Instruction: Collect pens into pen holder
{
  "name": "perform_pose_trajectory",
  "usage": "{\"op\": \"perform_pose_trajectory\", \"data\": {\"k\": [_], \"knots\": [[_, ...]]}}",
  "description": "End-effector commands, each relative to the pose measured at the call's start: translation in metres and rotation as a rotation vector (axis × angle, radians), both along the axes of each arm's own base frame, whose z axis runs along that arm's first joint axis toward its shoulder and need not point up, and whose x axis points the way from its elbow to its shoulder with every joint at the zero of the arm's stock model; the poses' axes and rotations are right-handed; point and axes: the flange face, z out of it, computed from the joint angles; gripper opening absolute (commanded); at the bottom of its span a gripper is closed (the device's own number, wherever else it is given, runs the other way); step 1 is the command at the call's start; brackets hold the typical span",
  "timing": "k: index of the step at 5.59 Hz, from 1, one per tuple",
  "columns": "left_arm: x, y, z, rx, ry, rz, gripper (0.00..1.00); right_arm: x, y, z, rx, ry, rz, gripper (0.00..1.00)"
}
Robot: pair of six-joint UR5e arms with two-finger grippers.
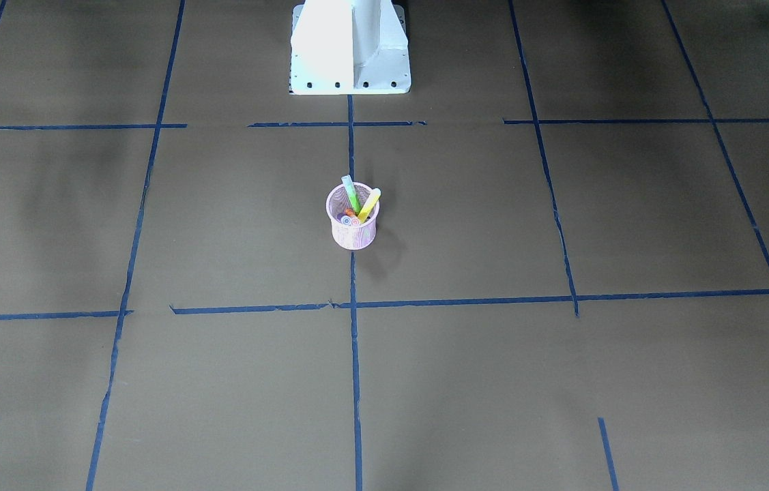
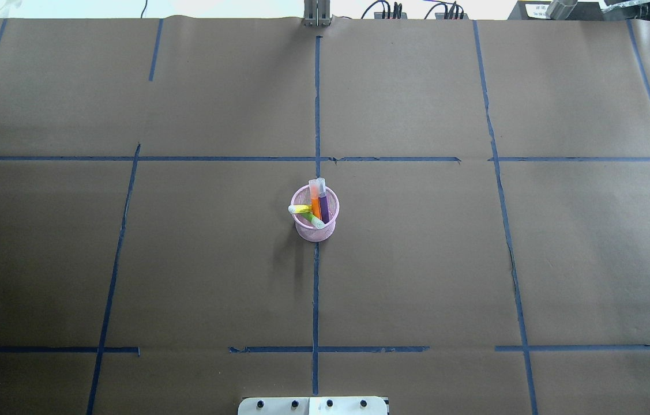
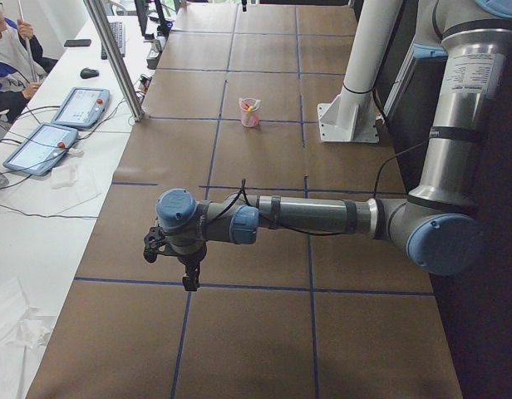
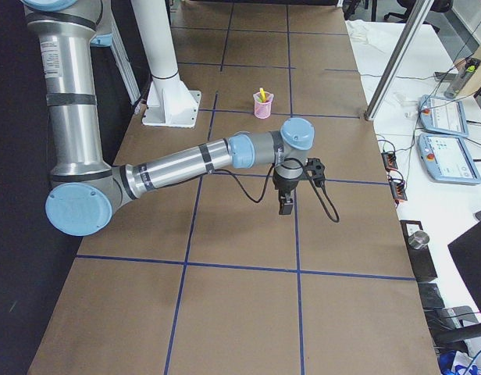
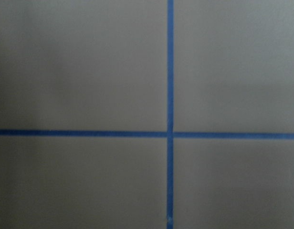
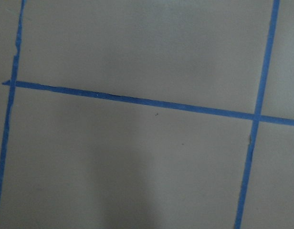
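Observation:
The pink wire-mesh pen holder (image 2: pixel 316 231) stands upright at the table's middle; it also shows in the front view (image 1: pixel 355 236). All the pens stand inside it: orange (image 2: pixel 315 203), purple (image 2: pixel 324 208), yellow (image 2: pixel 301 208) and green (image 2: pixel 316 221). In the front view the green pen (image 1: pixel 351 194) and the yellow pen (image 1: pixel 370 202) lean out over the rim. My left gripper (image 3: pixel 189 278) hangs over the table's left end and my right gripper (image 4: pixel 286 206) over its right end, both far from the holder. I cannot tell whether either is open or shut.
Brown paper with blue tape lines covers the table. The white robot base (image 1: pixel 350 48) stands behind the holder. Tablets (image 3: pixel 61 125) and an operator (image 3: pixel 7 50) are at a side desk. Both wrist views show only paper and tape.

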Motion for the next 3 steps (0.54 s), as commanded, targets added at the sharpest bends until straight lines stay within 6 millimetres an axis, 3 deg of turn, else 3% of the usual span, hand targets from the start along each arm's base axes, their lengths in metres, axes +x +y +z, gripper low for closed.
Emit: {"op": "perform_pose_trajectory", "data": {"k": [1, 2, 3], "knots": [[-0.014, 0.023, 0.015, -0.022, 0.013, 0.017, 1.00, 0.016, -0.022, -0.015, 0.051, -0.016, 0.013, 1.00], [-0.015, 0.035, 0.025, -0.038, 0.013, 0.015, 1.00, 0.030, -0.006, 0.029, -0.041, -0.010, 0.042, 1.00], [-0.017, 0.039, 0.029, -0.043, 0.014, 0.013, 1.00, 0.059, 0.017, 0.083, -0.159, -0.067, 0.100, 1.00]]}}
